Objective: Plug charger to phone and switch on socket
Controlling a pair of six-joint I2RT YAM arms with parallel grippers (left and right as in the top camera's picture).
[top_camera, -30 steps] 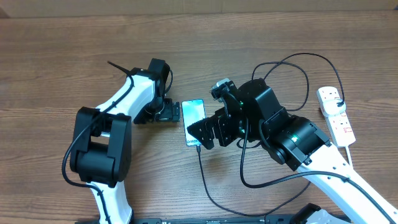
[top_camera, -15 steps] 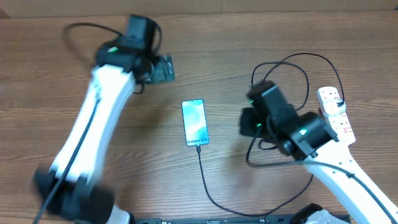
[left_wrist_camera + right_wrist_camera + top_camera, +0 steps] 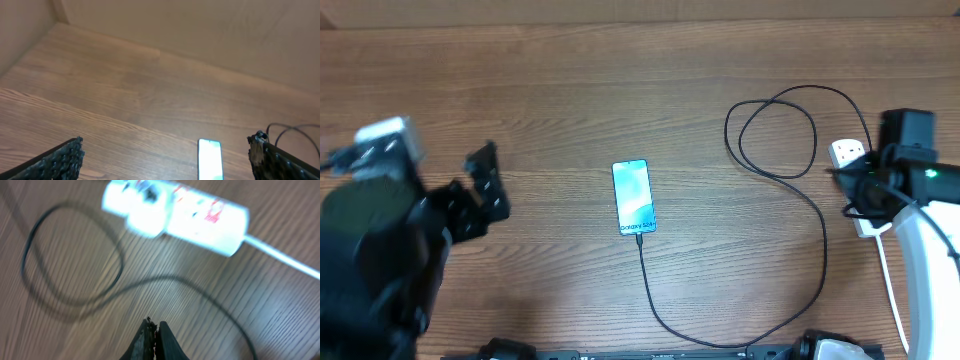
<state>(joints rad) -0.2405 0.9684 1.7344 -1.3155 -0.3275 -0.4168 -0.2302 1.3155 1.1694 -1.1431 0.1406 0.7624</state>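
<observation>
Bare table (image 3: 550, 90) lies open all round the phone (image 3: 633, 197), and the charger (image 3: 817, 215) meets the phone's bottom edge. Left of the phone, the left gripper (image 3: 488, 185) stands wide apart, empty. Far right of the phone, the right gripper (image 3: 152, 330) is pinched together on nothing, which only its wrist view shows, above the cable and short of the blurred socket (image 3: 200, 217).

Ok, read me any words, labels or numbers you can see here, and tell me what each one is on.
"Galaxy S24+": white, along the bottom of the phone screen, small and only just legible.
Red markings on the socket: too blurred to read.
No other text is visible.
</observation>
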